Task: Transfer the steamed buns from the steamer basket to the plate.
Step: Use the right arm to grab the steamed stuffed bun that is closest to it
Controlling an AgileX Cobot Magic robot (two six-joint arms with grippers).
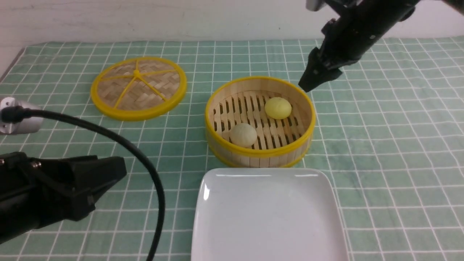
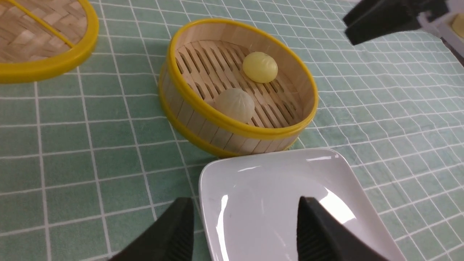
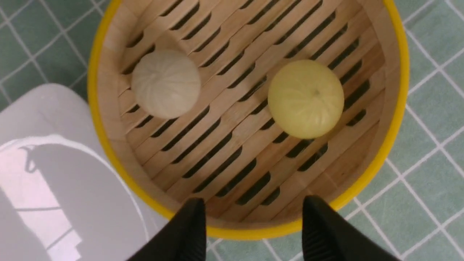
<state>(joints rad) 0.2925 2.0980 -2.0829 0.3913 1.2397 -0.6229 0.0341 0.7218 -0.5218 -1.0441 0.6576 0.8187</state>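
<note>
The steamer basket point(image 1: 259, 152) stands mid-table and holds both buns: the pale yellow bun point(image 1: 278, 108) at its far right, the off-white bun point(image 1: 244, 135) at its near left. The white plate point(image 1: 268, 232) lies just in front of the basket, bare. My right gripper point(image 1: 312, 84) hangs open and empty above the basket's far right rim; in the right wrist view point(image 3: 253, 217) the yellow bun point(image 3: 305, 98) and off-white bun point(image 3: 165, 83) lie below it. My left gripper point(image 1: 108, 174) is open and empty, raised at the near left; in the left wrist view point(image 2: 244, 224) it points over the plate point(image 2: 253, 188).
The flat woven yellow-rimmed lid point(image 1: 138, 87) lies at the far left of the green checked cloth. A black cable point(image 1: 145, 163) arcs over the left arm. A white wall runs along the table's far edge.
</note>
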